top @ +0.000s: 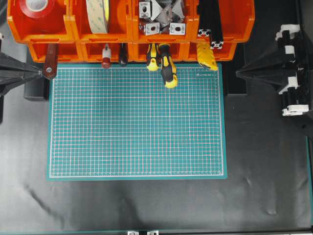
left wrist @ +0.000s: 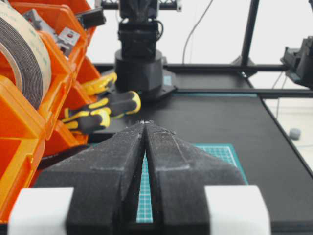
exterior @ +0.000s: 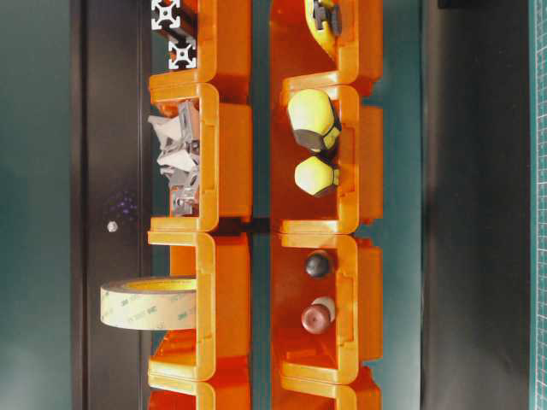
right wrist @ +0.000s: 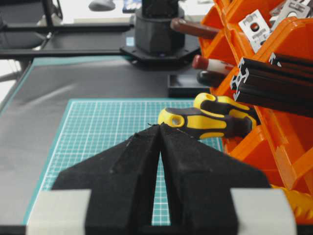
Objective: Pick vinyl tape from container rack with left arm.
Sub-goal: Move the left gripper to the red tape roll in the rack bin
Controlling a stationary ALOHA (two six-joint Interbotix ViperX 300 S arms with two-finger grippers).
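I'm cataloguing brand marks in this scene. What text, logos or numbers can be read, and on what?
"3M", repeated along the side of the cream tape roll in the table-level view.
A small white print on the green cutting mat near its top right corner: too small to read.
Nothing else legible.

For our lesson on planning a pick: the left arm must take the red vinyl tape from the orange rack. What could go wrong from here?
1. The vinyl tape sits deep in the top-left bin of the container rack; the left gripper, shut, might strike the bin wall.
2. The larger cream tape roll stands in the next bin and could be grabbed by mistake.
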